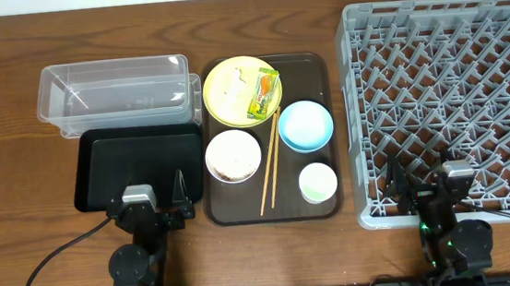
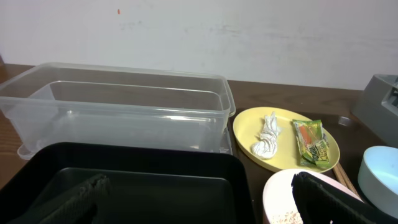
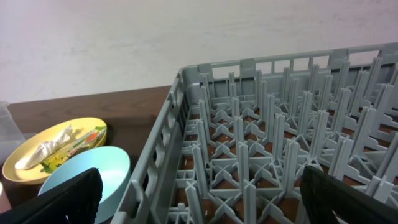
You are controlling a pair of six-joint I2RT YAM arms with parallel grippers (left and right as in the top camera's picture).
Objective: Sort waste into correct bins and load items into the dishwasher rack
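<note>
Wrapper (image 1: 265,94) lies on the plate (image 1: 226,104), which sits on the brown tray (image 1: 308,64) with the blue bowl (image 1: 305,125), white bowl (image 1: 233,154), cup (image 1: 318,182) and chopsticks (image 1: 269,165). Tub (image 1: 111,86) and black tray (image 1: 136,163) stand left, rack (image 1: 446,98) right. You have the left hand (image 2: 199,180) and right hand (image 3: 200,173) spread, gripping nothing.

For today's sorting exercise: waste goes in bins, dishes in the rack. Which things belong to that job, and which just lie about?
Job: snack wrapper, crumpled white scrap, yellow plate, blue bowl, white bowl, cup, chopsticks, clear tub, black tray, grey rack.
Lying about: brown serving tray.
</note>
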